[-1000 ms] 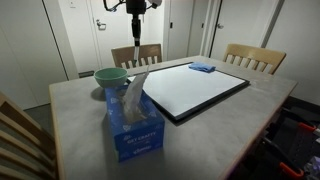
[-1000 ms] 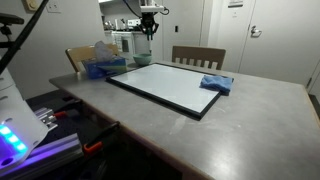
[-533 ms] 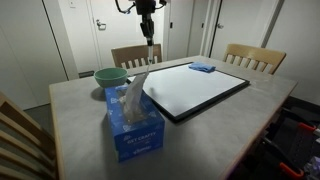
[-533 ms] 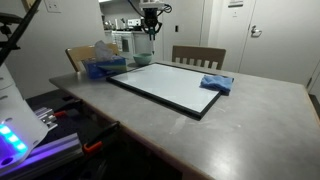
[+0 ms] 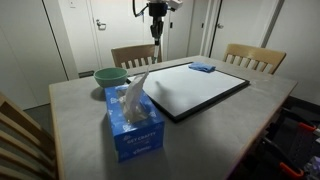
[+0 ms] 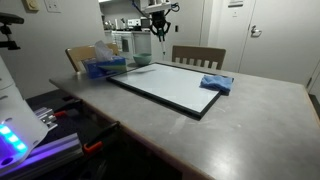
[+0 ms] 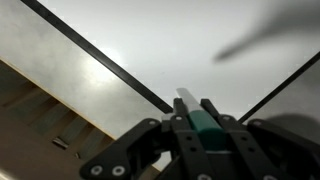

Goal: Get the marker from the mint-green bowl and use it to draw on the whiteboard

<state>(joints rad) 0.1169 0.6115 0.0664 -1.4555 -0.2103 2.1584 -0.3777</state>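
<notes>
My gripper (image 5: 158, 14) hangs high above the far edge of the table and is shut on the marker (image 5: 158, 36), which points straight down. Both also show in an exterior view, the gripper (image 6: 160, 12) above the marker (image 6: 163, 30). In the wrist view the marker (image 7: 198, 118) is a green body with a pale tip between the fingers (image 7: 178, 112). The whiteboard (image 5: 195, 90) lies flat on the table and also shows in an exterior view (image 6: 165, 88). Its black-framed corner (image 7: 180, 40) is below the marker. The mint-green bowl (image 5: 110, 76) stands beside the tissue box and looks empty.
A blue tissue box (image 5: 133, 122) stands at the table's near corner and also shows in an exterior view (image 6: 100, 66). A blue folded cloth (image 5: 202, 67) lies on the whiteboard's far corner, also visible (image 6: 215, 84). Wooden chairs (image 5: 250, 57) stand round the grey table (image 5: 80, 120).
My gripper has moved sideways with the marker, away from above the bowl and toward the whiteboard's far corner. Nothing on the table has moved.
</notes>
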